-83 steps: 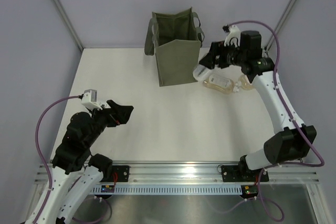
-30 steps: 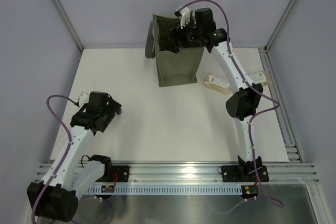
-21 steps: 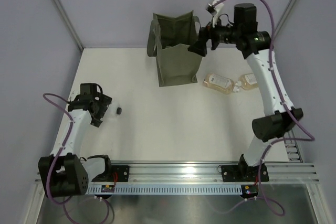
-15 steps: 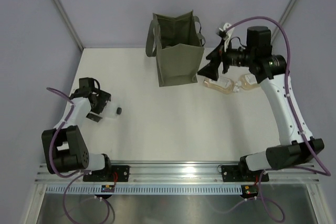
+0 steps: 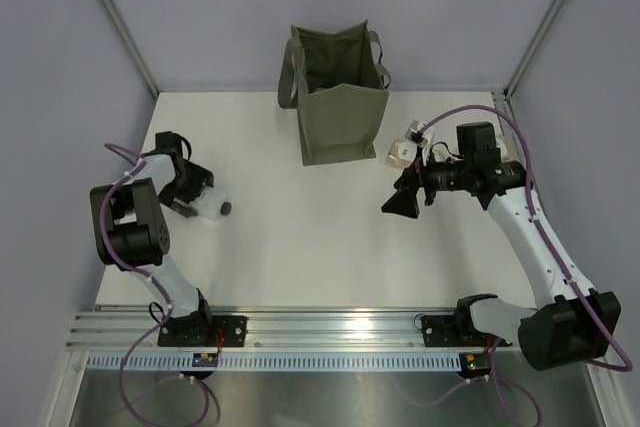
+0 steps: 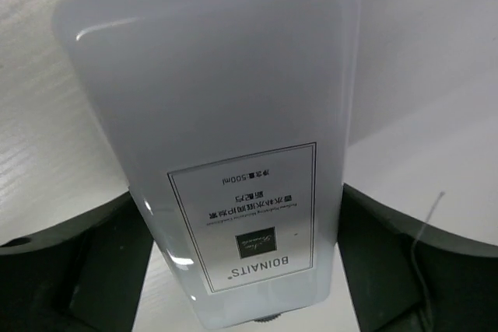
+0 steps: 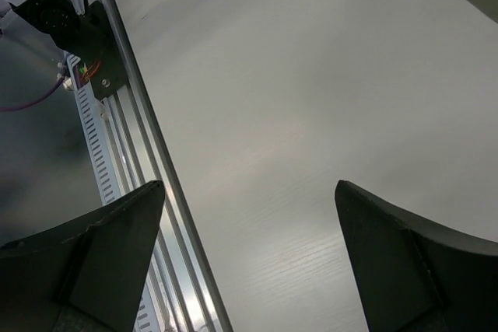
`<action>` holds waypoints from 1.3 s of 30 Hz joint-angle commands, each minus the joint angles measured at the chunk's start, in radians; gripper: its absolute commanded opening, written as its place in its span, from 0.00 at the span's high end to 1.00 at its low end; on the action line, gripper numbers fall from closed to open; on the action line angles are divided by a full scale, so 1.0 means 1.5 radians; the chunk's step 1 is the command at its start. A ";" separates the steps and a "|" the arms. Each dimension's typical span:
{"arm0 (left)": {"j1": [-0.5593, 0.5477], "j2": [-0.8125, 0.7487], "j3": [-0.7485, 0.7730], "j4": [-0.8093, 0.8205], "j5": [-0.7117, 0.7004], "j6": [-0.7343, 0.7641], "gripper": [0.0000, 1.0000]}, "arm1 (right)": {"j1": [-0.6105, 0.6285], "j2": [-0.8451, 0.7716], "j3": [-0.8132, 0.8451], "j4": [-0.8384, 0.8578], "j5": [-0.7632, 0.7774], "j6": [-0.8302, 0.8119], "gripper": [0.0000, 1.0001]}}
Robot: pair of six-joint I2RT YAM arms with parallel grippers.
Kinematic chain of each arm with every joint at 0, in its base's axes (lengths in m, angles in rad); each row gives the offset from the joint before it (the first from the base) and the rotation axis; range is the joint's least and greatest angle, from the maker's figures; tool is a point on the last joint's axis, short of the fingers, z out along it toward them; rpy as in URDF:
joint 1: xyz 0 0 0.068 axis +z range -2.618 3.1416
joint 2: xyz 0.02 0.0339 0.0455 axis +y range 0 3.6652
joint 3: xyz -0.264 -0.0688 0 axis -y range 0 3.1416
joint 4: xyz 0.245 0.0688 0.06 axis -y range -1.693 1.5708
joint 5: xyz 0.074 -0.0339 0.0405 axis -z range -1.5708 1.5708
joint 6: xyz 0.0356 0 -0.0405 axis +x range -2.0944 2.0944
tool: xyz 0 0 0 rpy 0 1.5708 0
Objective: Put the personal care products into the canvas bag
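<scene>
The pale bottle (image 6: pixel 233 114) lies on the table (image 5: pixel 300 237) between the spread left jaws; whether they pinch it is unclear. The right jaws gape over bare table.

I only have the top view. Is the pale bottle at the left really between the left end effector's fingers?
Observer: Yes. In the left wrist view the bottle lies between the left end effector fingers. Whether they press it, I cannot tell.
Operator: Any marking on it?
Observer: A boxed label with dark print and a small dark square faces the camera.
Operator: Is the right end effector holding anything?
Observer: No. The right wrist view shows the right end effector with fingers wide apart and only bare table between them.
</scene>
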 commanded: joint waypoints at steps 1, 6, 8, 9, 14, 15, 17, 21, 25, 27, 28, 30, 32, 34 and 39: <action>0.003 0.008 0.020 -0.027 -0.007 0.023 0.18 | -0.017 -0.037 0.004 0.052 -0.040 0.004 0.00; 0.001 -0.020 0.006 0.025 0.043 0.093 0.72 | -0.042 -0.055 -0.014 0.081 -0.066 0.028 0.01; -0.001 -0.065 -0.009 0.067 0.132 0.123 0.87 | -0.061 -0.064 -0.022 0.086 -0.073 0.035 0.00; -0.001 -0.085 -0.032 0.129 0.175 0.136 1.00 | -0.068 -0.076 -0.025 0.095 -0.074 0.039 0.00; -0.076 -0.233 -0.049 0.259 0.315 0.138 1.00 | -0.109 -0.097 -0.047 0.115 -0.084 0.058 0.00; -0.097 -0.248 -0.036 0.287 0.321 0.137 1.00 | -0.114 -0.100 -0.048 0.116 -0.086 0.059 0.01; -0.164 -0.284 0.003 0.319 0.320 0.107 1.00 | -0.126 -0.102 -0.047 0.119 -0.088 0.065 0.01; -0.264 -0.285 0.119 0.400 0.298 0.066 1.00 | -0.168 -0.111 -0.046 0.125 -0.087 0.077 0.00; -0.352 -0.203 0.289 0.427 0.277 0.056 1.00 | -0.193 -0.116 -0.052 0.126 -0.086 0.084 0.01; -0.373 -0.150 0.408 0.426 0.264 0.061 1.00 | -0.199 -0.118 -0.057 0.139 -0.086 0.096 0.01; -0.388 -0.085 0.453 0.418 0.252 0.061 1.00 | -0.203 -0.119 -0.061 0.143 -0.087 0.101 0.01; -0.401 -0.016 0.590 0.409 0.236 0.054 1.00 | -0.206 -0.122 -0.064 0.154 -0.088 0.112 0.01; -0.409 0.083 0.671 0.399 0.204 0.054 1.00 | -0.209 -0.126 -0.067 0.159 -0.084 0.117 0.00; -0.418 0.145 0.778 0.389 0.163 0.057 1.00 | -0.215 -0.132 -0.072 0.163 -0.083 0.120 0.00; -0.438 0.258 0.830 0.448 0.083 0.083 1.00 | -0.230 -0.160 -0.104 0.191 -0.088 0.134 0.00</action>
